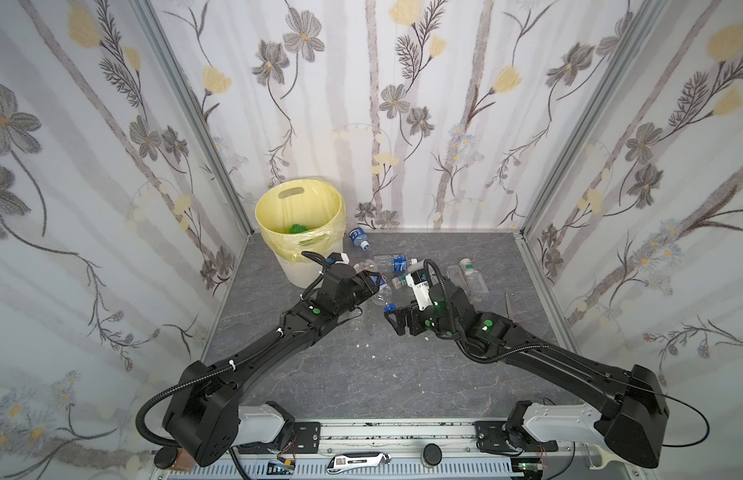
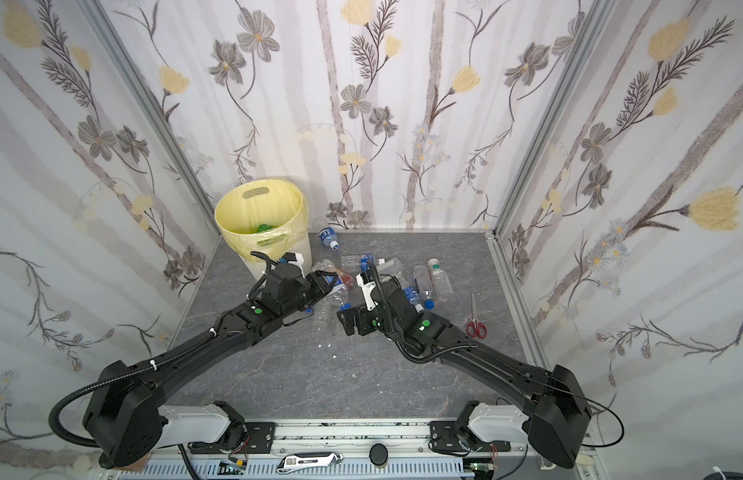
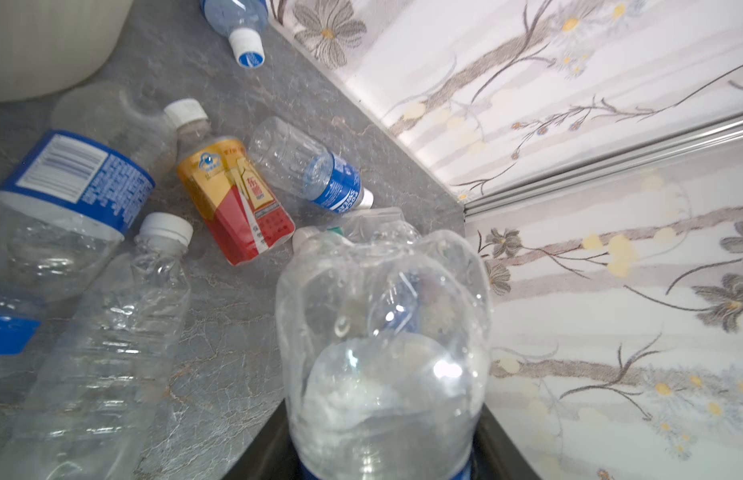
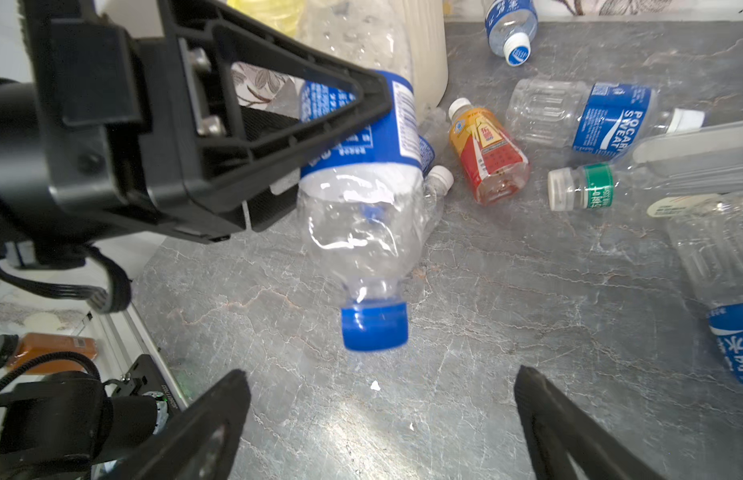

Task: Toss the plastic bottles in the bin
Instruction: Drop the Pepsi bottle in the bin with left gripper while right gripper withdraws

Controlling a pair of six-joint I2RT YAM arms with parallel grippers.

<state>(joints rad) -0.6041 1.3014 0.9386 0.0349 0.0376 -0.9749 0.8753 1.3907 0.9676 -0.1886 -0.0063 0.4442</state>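
Robotics laboratory test cell dressed as a domestic room. Floral wallpaper panels (image 1: 403,104) are held in bare aluminium posts (image 1: 194,112) and enclose three sides of a grey stone-patterned tabletop (image 1: 361,374). Two black arms (image 1: 278,336) mount on a metal rail (image 1: 394,432) at the open front, beside exposed wiring (image 1: 291,446) and a utility knife (image 1: 357,460). The bin (image 1: 289,270) and plastic bottles (image 1: 397,262) on the tabletop are ordinary household wares.

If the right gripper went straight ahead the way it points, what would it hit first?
Probably the blue cap of the clear bottle held in the left gripper, though depth is unclear.
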